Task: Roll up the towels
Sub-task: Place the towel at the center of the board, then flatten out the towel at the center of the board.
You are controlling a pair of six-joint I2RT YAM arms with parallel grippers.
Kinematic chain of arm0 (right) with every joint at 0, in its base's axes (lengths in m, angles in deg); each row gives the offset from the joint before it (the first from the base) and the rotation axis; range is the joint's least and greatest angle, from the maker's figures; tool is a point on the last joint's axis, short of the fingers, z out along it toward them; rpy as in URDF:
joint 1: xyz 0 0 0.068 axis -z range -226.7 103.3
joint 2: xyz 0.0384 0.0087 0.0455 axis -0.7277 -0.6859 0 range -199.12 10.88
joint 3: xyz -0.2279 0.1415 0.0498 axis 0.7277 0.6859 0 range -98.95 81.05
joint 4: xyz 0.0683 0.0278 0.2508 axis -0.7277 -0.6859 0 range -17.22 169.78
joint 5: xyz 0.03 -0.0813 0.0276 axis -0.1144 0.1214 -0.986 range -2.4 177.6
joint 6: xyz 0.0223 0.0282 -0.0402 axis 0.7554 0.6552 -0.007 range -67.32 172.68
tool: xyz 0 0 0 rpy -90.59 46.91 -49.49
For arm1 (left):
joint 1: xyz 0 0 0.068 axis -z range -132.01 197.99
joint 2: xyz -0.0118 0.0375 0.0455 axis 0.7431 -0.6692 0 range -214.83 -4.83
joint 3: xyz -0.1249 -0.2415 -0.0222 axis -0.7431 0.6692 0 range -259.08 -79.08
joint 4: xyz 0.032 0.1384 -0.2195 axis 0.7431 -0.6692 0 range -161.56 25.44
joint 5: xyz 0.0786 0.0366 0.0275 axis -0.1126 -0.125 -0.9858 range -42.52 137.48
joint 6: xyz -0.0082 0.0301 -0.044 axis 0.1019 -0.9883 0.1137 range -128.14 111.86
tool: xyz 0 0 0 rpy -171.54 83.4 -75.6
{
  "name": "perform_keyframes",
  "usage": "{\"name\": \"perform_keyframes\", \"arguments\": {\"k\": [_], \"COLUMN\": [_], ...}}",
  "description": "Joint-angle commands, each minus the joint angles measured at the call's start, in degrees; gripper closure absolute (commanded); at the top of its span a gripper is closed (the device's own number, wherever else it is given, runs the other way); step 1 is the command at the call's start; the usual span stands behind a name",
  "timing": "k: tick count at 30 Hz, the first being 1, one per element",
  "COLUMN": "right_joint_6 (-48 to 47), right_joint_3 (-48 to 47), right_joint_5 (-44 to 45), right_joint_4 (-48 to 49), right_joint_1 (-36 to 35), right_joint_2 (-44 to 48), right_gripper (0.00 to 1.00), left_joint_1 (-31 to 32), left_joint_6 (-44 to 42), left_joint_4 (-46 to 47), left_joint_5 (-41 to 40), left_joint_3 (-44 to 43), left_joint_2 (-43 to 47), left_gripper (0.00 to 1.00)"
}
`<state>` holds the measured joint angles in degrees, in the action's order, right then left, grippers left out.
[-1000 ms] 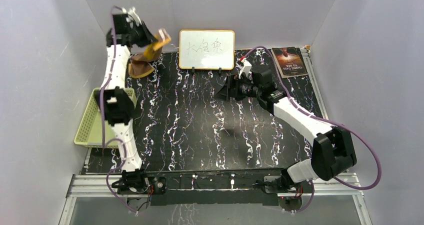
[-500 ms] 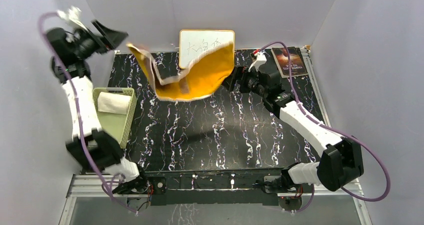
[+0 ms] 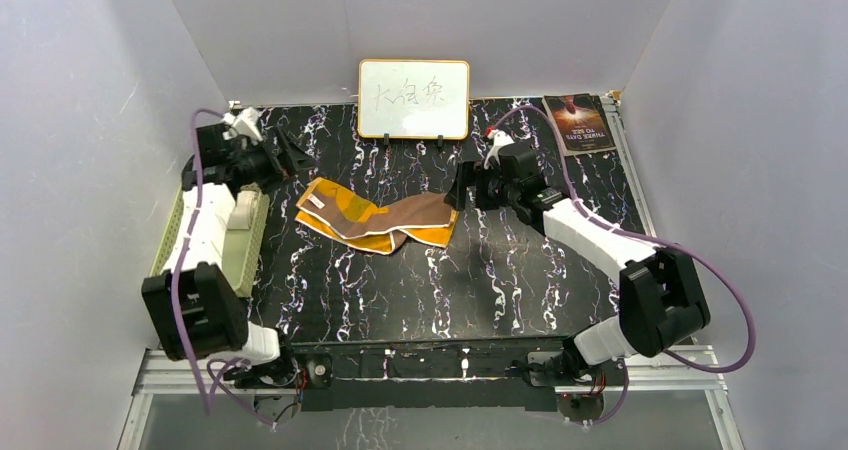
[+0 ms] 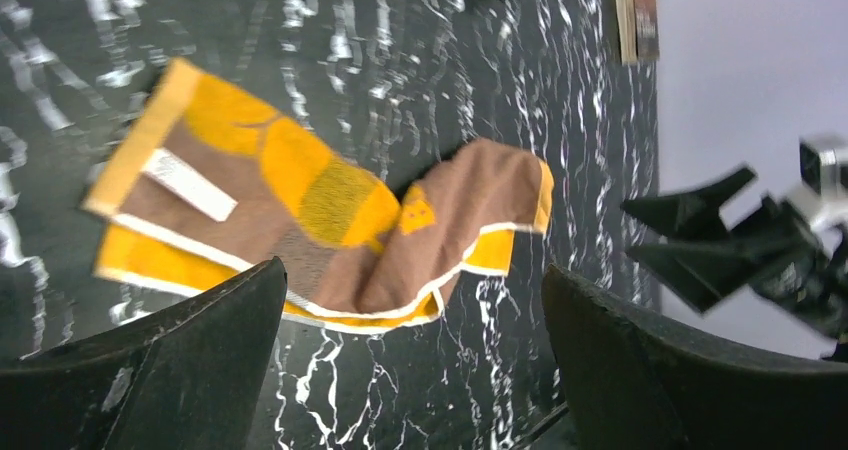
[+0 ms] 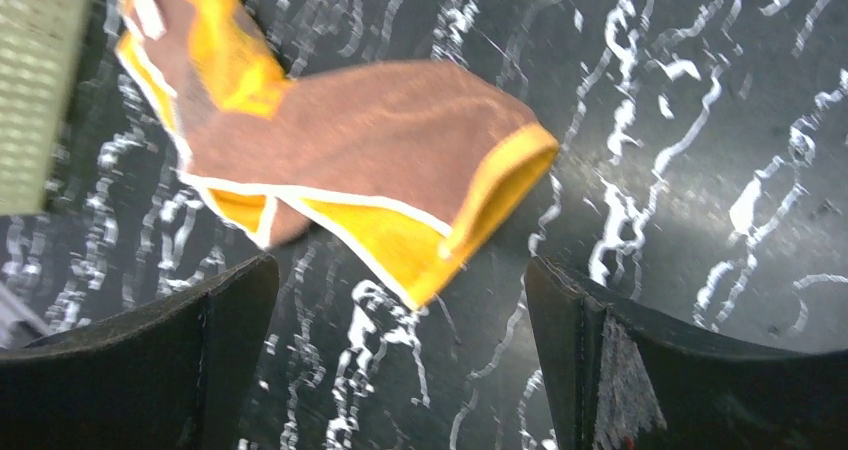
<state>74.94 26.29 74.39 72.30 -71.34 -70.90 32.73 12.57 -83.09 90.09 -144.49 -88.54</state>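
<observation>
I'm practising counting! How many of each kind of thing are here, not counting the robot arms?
towels: 2, the orange-and-brown towel and the cream towel, partly hidden in the basket
green slotted basket: 1
whiteboard: 1
booklet: 1
Total: 5

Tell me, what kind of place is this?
Probably a robot test booth: plain white walls enclose a black marbled table, two robot arms are bolted at its edge, and a small whiteboard stands behind.
</observation>
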Motion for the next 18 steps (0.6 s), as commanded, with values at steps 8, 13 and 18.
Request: {"name": "perform_keyframes", "arguments": {"k": [8,13,18], "right_joint_6": [-8.5,-4.5,-1.4], "right_joint_3": [-7.8,-7.6,-8.9], "right_joint_5": [3.4,-2.6,-6.2], "right_joint_4": [-12.6,-9.1,-5.2], "right_joint_1": [0.1,0.2,0.1], "right_joint_2": [-10.0,-14.0,-17.6], "right_gripper": [0.21,0.27,0.29], "left_joint_1": [11.4,11.4,11.4], "left_joint_6": [-9.7,-10.4,-9.6], "left_joint_4": [-10.8,-12.4,-10.2], "left_joint_5": [-21.4,-28.1,-30.4], "left_joint_3": [2.8,1.8,2.5], "left_joint_2": [1.1,-0.8,-4.6], "left_gripper": [0.05,0.05,0.05]}}
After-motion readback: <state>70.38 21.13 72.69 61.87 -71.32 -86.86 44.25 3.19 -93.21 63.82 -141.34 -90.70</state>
